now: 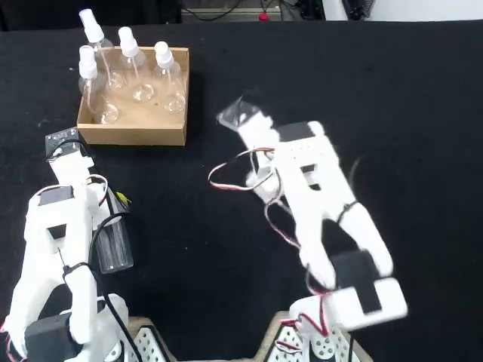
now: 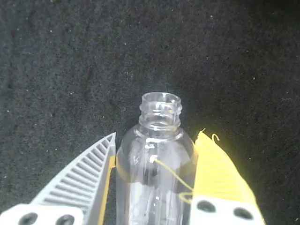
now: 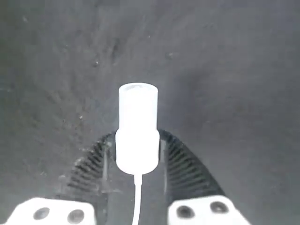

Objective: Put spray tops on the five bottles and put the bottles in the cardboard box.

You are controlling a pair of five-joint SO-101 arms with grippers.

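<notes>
My left gripper (image 2: 157, 137) is shut on a clear bottle (image 2: 157, 164) whose threaded neck is bare and uncapped. In the high view this bottle (image 1: 115, 243) hangs at the left arm, near the table's front left, with the left gripper (image 1: 110, 215) around it. My right gripper (image 3: 136, 140) is shut on a white spray top (image 3: 137, 133) with its thin tube trailing back between the fingers. From above, the right gripper (image 1: 241, 118) is over the black table right of the cardboard box (image 1: 132, 134). Several capped bottles (image 1: 136, 72) stand upright in the box.
The black tablecloth (image 1: 377, 113) covers the whole work area. The box sits at the far left, beyond the left arm. Red and white cables (image 1: 226, 181) loop beside the right arm. Both arm bases stand at the front edge.
</notes>
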